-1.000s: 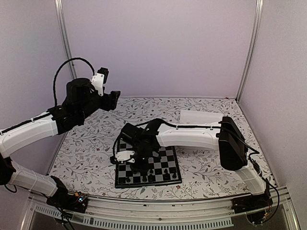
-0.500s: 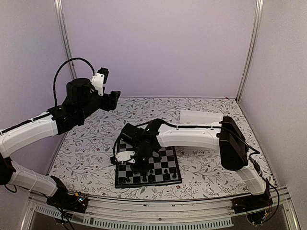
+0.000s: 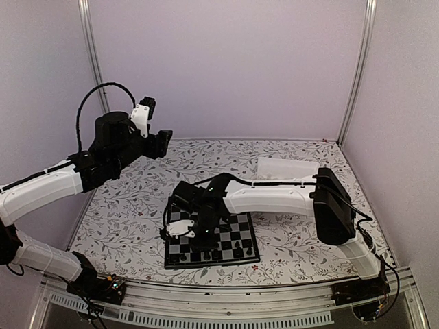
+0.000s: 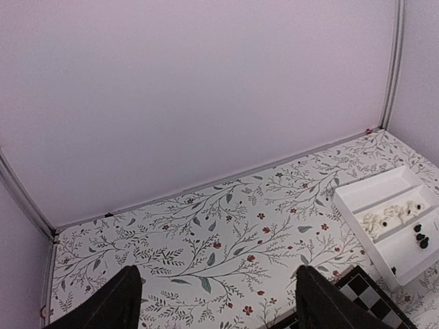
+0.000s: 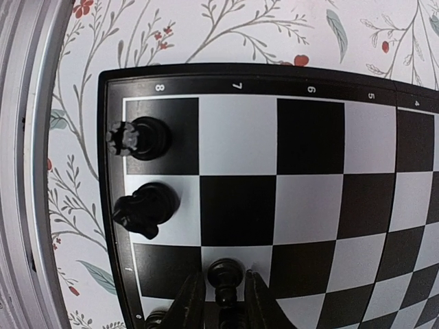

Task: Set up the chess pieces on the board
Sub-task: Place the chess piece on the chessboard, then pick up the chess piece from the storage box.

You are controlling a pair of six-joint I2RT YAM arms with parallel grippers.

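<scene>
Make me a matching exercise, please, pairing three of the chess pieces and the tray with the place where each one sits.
Things:
1. black castle-topped chess piece
2. black horse-head chess piece
3. black round-headed chess piece
4. white rectangular plastic tray

Places:
A. between the right gripper's jaws
B. dark corner square by the numeral 8
C. on the floral cloth, off the checked chessboard
D. light edge square next to the corner

Pairs: 1-B, 2-D, 3-A, 4-C.
</scene>
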